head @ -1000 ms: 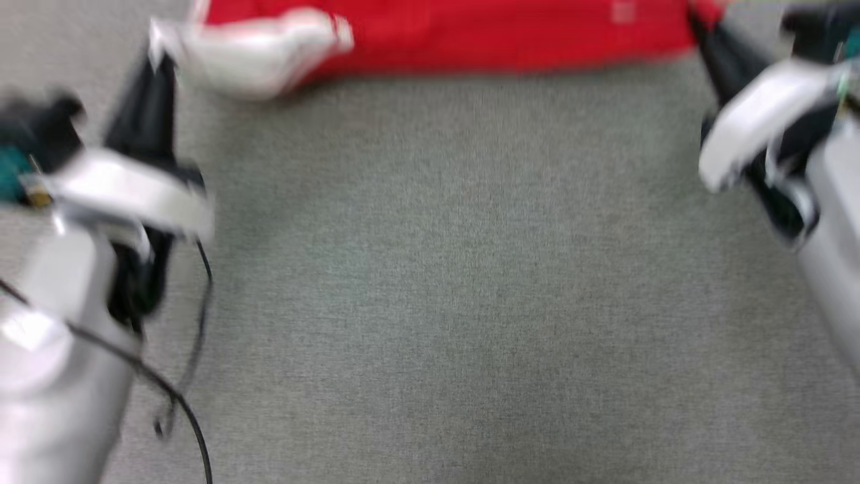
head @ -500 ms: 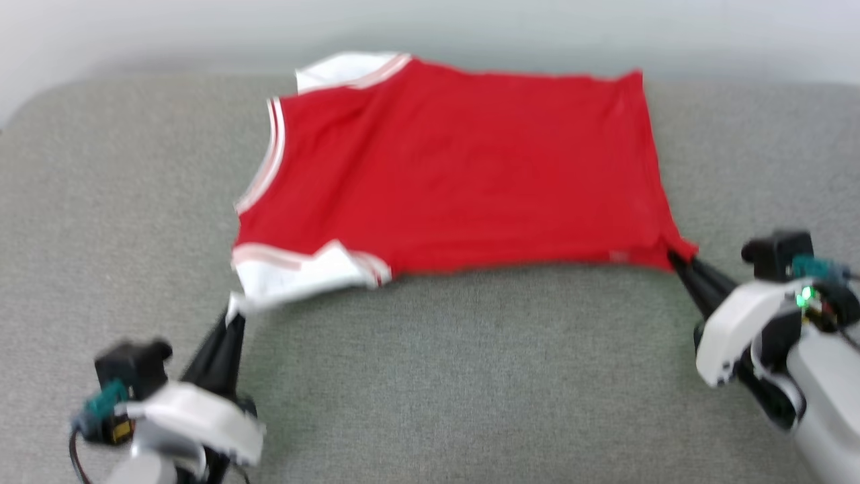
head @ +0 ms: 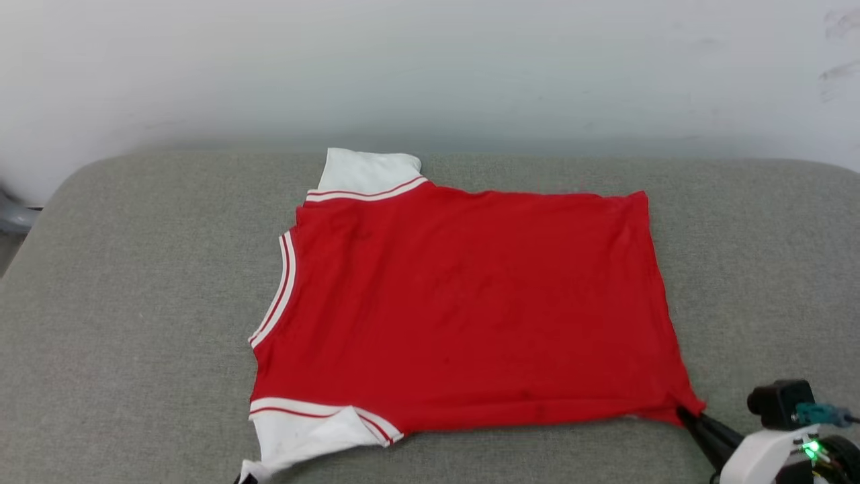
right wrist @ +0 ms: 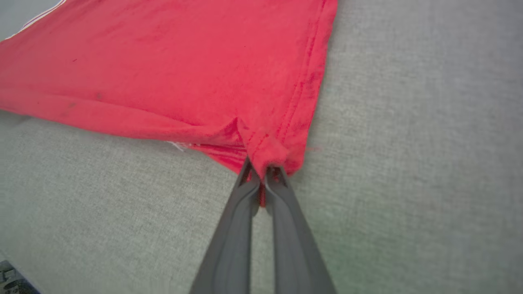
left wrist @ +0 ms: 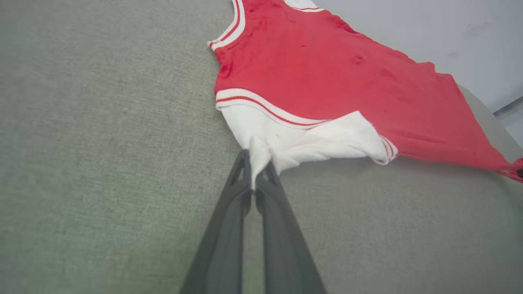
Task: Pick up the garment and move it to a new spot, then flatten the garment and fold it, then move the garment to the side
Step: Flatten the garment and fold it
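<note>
Head view: the garment (head: 470,309) lies spread nearly flat on the grey fabric-covered table (head: 134,302), approx. mid-table, a red panel facing up. Neckline w/ red-white stripe trim (head: 279,289) points to our left, hem to our right. Pale wall (head: 430,67) runs behind the table's far edge.

Sleeves: 2 white short sleeves, both w/ stripe trim at the seam. Far sleeve (head: 366,171) lies flat, sticking out toward the wall. Near sleeve (head: 302,430) is partly folded over itself and drawn to a point toward the bottom edge of the view.

Left tool (left wrist: 255,163): in the left wrist view we see both fingers pressed together, clenched on a pinch of white cloth at the near sleeve's edge. Cloth stands up in a small peak between the tips. Fingers sit low, close to the table surface.

Right tool (right wrist: 263,165): in the right wrist view, fingers clenched on the garment's near hem corner; red fabric bunches into a small roll at the tips. Head view puts this tool at lower right, tips touching the corner, which is pulled out to a point. Green light (head: 811,447) lit on the wrist behind it.

Near edge betw. the 2 grip points looks fairly straight, w/ a shallow fold along it near the right corner.
</note>
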Tool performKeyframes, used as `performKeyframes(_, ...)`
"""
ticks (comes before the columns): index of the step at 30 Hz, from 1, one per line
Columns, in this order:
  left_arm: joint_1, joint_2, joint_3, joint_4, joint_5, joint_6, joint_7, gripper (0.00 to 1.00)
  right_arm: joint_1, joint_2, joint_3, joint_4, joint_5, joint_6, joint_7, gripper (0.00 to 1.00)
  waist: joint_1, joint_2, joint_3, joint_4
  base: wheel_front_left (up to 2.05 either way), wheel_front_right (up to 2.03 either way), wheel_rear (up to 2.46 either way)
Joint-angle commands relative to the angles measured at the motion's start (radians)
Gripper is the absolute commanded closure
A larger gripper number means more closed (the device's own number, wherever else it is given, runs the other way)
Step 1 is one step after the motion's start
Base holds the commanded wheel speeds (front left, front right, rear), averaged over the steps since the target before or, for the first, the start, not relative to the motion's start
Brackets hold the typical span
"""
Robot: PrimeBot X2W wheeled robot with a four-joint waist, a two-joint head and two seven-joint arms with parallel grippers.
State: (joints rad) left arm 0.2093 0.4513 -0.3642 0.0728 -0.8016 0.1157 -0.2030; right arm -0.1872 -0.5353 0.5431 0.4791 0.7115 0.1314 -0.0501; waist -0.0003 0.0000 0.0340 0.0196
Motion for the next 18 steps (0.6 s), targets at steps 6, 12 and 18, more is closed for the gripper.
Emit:
performKeyframes(6,0.096,0.005,0.004,-0.025,-0.038,0.013,0.021,1.00,0.143,-0.030,-0.049,-0.068,0.012,-0.001,0.025,1.00,0.0003,0.0000,-0.030,0.002,0.00,0.00,0.00)
performKeyframes(12,0.143,0.017,0.007,-0.051,-0.050,0.027,0.024,1.00,0.247,-0.033,-0.124,-0.142,-0.019,-0.002,0.051,1.00,0.0003,0.0000,-0.029,0.008,0.00,0.00,0.00)
performKeyframes(18,0.086,0.033,-0.010,-0.059,-0.011,0.008,0.021,1.00,0.273,0.003,-0.190,-0.209,-0.061,-0.002,0.084,1.00,0.0003,0.0000,-0.018,0.014,0.00,0.00,0.00)
